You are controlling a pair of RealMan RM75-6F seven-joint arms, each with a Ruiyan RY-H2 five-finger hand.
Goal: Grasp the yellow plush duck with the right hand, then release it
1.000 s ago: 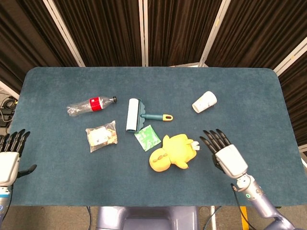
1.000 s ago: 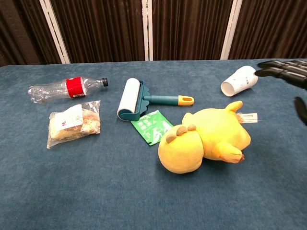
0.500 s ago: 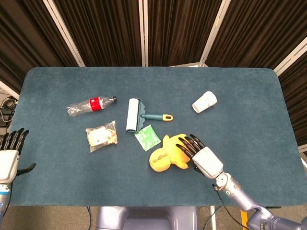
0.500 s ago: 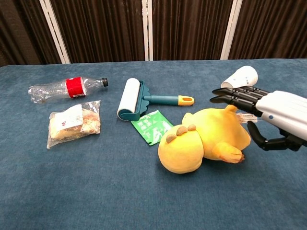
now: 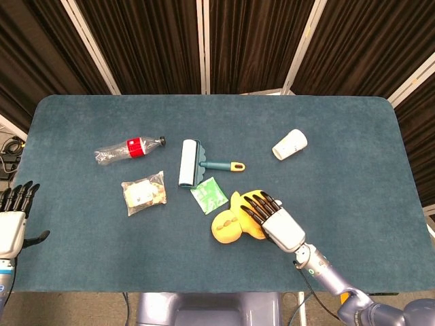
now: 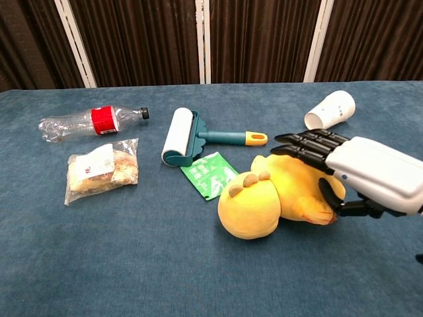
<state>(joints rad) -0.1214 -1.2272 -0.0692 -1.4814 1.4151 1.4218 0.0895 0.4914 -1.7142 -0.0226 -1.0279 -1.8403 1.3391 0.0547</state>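
**Onlooker 1:** Fingers [image 6: 301,146] of the white right hand [image 5: 280,223]: spread and extended over the yellow plush duck [image 6: 281,195], thumb low beside its flank, not closed. Half a second ago that hand stood off to the duck's right; now it covers the body.

**Onlooker 2:** Meaning: grasp about to begin, not made. Duck: lying on the blue felt table [image 5: 353,156], just beside the green foil sachet [image 5: 209,195]. Left hand [image 5: 13,219]?

**Onlooker 1:** Fingers apart, holding nothing, unmoved at the table's edge.

**Onlooker 2:** Writing?

**Onlooker 1:** Clear plastic bottle [image 6: 89,121]: red label, text unreadable. Sachet: white print, too small. Clear snack bag [image 6: 100,169]: white label, illegible. White paper cup [image 6: 330,109]: no writing visible.
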